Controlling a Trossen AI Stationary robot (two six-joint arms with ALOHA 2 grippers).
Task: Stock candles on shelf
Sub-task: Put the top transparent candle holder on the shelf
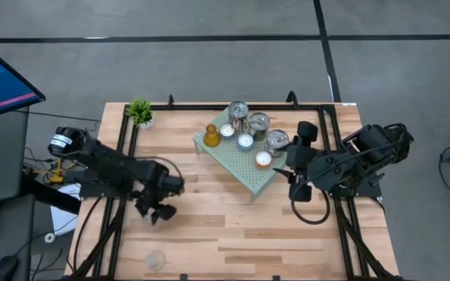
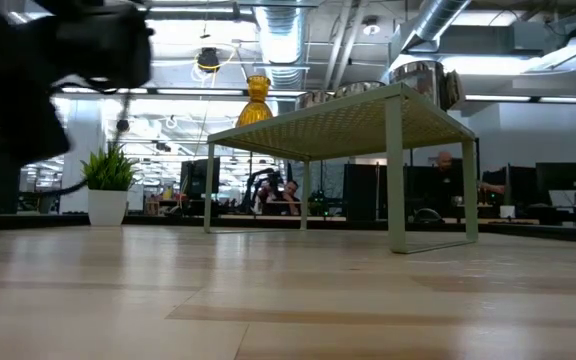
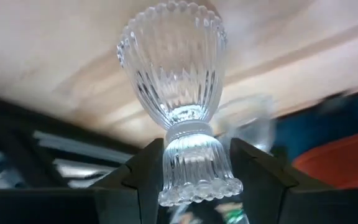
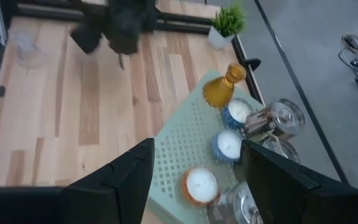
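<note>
My left gripper [image 1: 158, 207] is over the table's left middle, shut on a clear ribbed glass candle holder [image 3: 176, 68]. The mint-green perforated shelf [image 1: 241, 168] stands at the far middle and carries three silver tins [image 1: 258, 123], an amber glass holder [image 1: 211, 136] and three tealights [image 1: 245, 141]. My right gripper [image 4: 194, 186] is open and empty at the shelf's right end. A second clear glass holder [image 1: 155, 259] stands on the table near the front edge, to the left. My left gripper pinches the glass holder's flared ribbed foot [image 3: 194, 168] between its two fingers [image 3: 138, 180], one on each side. The cup end points away from the wrist, out past the fingertips. The holder is lifted clear of the table.
A small green potted plant [image 1: 140, 112] stands at the far left corner of the table. Black frame rails [image 1: 123, 156] run along both sides of the table. Bare wood lies between the shelf and the front edge. People sit in the room behind [image 2: 448, 170].
</note>
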